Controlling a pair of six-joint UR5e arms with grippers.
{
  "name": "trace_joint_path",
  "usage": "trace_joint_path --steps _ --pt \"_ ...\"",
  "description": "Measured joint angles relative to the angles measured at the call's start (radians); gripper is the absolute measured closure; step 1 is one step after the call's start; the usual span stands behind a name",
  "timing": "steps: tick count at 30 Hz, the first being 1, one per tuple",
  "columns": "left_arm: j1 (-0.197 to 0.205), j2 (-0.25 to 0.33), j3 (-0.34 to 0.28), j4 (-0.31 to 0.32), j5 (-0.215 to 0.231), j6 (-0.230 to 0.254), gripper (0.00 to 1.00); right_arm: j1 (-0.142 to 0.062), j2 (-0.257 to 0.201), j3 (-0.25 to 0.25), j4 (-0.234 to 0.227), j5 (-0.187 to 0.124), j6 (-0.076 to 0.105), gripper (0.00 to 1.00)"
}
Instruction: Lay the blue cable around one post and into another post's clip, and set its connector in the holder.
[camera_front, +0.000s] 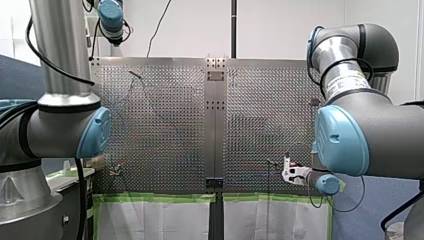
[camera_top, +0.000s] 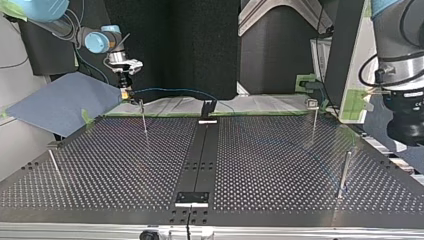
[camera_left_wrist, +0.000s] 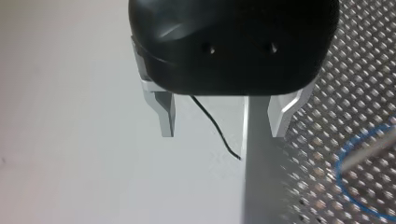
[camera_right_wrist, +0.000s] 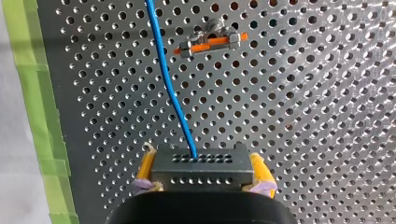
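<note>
My right gripper (camera_right_wrist: 201, 157) is shut, its yellow pads (camera_right_wrist: 145, 164) clamped on the sides of a dark connector block (camera_right_wrist: 201, 171). The blue cable (camera_right_wrist: 167, 79) leaves the block and runs ahead over the perforated plate, just beside a post clip with an orange insert (camera_right_wrist: 210, 42). In the top view that gripper (camera_top: 126, 91) hangs at the far left edge of the table, and the cable (camera_top: 175, 91) sags from it toward the middle. My left gripper (camera_left_wrist: 224, 134) is open and empty, held off the plate's edge; a loop of blue cable (camera_left_wrist: 362, 179) lies beside it.
Thin posts stand on the plate in the top view at far left (camera_top: 144, 119), far right (camera_top: 314, 119), near right (camera_top: 344, 172) and near left (camera_top: 55, 166). A black bracket (camera_top: 208, 108) sits on the centre rail. Green tape (camera_right_wrist: 35, 93) borders the plate.
</note>
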Motion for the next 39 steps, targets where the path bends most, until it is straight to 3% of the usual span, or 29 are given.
trace_joint_path --steps 6,18,26,39 --pt "-0.004 0.043 0.021 -0.052 0.053 0.048 0.00 0.000 0.000 0.000 0.000 -0.001 0.000 1.00" --pt "-0.030 -0.004 -0.068 -0.155 0.150 0.150 0.00 0.000 0.000 -0.002 0.001 -0.002 0.004 1.00" --pt "-0.036 -0.014 -0.076 -0.228 0.160 0.190 0.00 0.001 0.000 -0.002 0.001 -0.002 0.005 1.00" --pt "-0.037 -0.013 -0.031 -0.313 0.156 0.169 0.00 0.001 0.000 -0.003 0.002 -0.002 0.009 1.00"
